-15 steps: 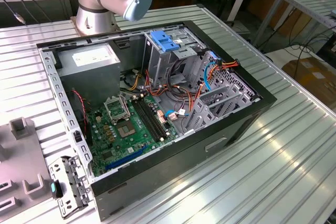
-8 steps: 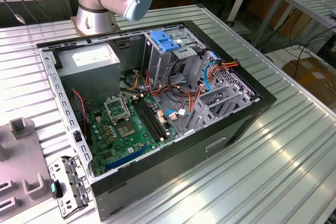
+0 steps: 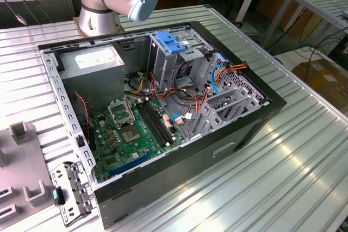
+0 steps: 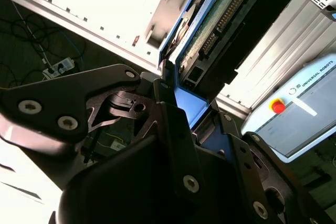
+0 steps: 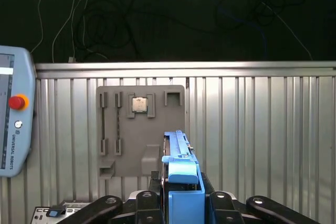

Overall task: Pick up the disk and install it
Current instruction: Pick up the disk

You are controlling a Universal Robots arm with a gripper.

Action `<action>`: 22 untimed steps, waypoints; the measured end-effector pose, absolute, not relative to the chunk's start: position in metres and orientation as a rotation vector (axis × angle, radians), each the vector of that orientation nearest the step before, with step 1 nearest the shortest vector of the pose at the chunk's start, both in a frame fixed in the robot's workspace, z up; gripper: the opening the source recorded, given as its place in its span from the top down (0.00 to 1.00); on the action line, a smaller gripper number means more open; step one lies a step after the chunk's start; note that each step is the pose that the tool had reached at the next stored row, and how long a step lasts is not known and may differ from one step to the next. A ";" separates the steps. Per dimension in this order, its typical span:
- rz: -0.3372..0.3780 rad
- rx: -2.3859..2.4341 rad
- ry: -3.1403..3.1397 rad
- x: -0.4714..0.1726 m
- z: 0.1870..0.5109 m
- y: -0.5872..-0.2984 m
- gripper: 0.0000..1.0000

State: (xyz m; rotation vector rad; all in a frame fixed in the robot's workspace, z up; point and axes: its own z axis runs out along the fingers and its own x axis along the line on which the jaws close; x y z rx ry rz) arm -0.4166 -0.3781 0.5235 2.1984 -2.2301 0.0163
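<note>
Step in hand, by my reading: pick done, disk in carry, install not yet done.

The gripper (image 5: 182, 199) was clamped on the disk (image 5: 181, 169), pinching it from both sides. In the first wrist view the disk showed edge-on. Its blue side rail (image 5: 184, 184) faced the camera and its body ran out past the fingertips. The second wrist view showed its green circuit-board face, with a blue rail along one edge.

The disk was in the grip and touching nothing else that I could see. In the first wrist view the ribbed table (image 5: 262, 129) lay beyond it, with a grey fixture plate (image 5: 123, 145) carrying a small chip (image 5: 139, 105). The pendant (image 5: 13, 124) lay further to the side. The disk was not in the computer case (image 3: 272, 100).

In the exterior view the case lay open on the table. The motherboard (image 3: 136, 129) sat at the near side, toward the exterior view's left. The drive cage (image 3: 162, 66) stood at the far side, with a light-blue bracket (image 3: 170, 42) on top.

Judgement on the next move: it calls for bringing the disk across to the cage with its rails square to the bay guides, then a straight push. The loose cables (image 3: 182, 88) beside the cage look like a snag risk. I could not make out which bay is free, possibly the one under the bracket.
</note>
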 end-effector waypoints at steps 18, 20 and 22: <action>0.016 2.198 -2.230 -0.398 0.523 -0.378 0.63; 0.016 2.198 -2.230 -0.395 0.523 -0.378 0.63; 0.016 2.198 -2.230 -0.392 0.524 -0.378 0.63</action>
